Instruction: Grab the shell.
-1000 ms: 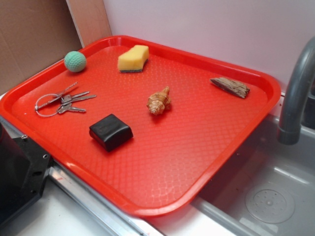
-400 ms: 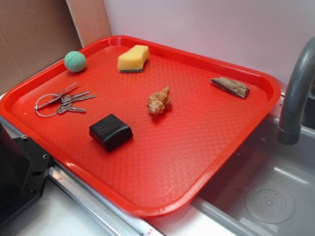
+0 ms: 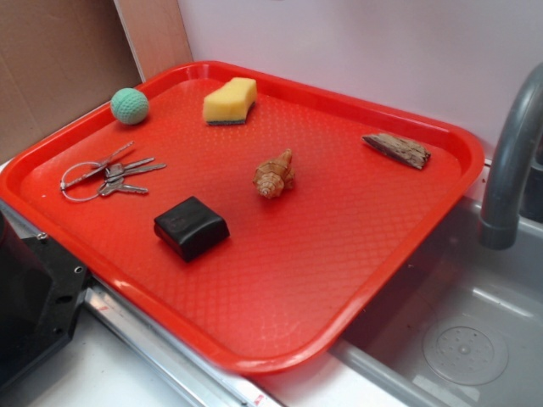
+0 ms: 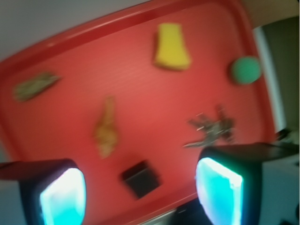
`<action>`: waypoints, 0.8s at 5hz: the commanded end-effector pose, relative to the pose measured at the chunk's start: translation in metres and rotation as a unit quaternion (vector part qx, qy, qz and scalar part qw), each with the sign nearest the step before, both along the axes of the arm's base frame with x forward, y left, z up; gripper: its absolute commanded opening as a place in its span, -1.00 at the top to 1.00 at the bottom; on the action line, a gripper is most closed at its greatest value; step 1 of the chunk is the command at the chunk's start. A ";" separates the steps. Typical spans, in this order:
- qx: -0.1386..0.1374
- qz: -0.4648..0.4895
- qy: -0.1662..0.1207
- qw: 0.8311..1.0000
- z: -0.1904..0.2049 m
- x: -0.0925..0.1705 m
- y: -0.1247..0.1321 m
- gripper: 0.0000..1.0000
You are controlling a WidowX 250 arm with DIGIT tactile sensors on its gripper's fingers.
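Observation:
The shell, a small tan-orange spiral with pale ridges, lies near the middle of the red tray. The blurred wrist view looks down on it from high above, with the shell well beyond the fingertips. My gripper is open, its two glowing cyan pads wide apart with nothing between them. The gripper does not appear in the exterior view.
On the tray also lie a yellow sponge, a green ball, a bunch of keys, a black block and a dark wood piece. A grey faucet and sink stand to the right.

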State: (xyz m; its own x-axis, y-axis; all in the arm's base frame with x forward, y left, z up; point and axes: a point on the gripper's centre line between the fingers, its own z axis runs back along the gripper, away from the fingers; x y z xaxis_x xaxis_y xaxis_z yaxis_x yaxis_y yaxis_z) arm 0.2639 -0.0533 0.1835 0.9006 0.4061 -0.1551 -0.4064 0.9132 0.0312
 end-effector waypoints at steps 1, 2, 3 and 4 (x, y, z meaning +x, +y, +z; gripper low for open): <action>-0.007 -0.017 -0.030 0.999 0.003 -0.018 -0.029 -1.00; -0.017 -0.061 -0.042 0.997 -0.003 -0.017 -0.020 -1.00; -0.017 -0.116 -0.048 0.992 -0.013 -0.035 0.028 -1.00; 0.035 -0.109 -0.156 0.981 0.010 -0.022 0.078 -1.00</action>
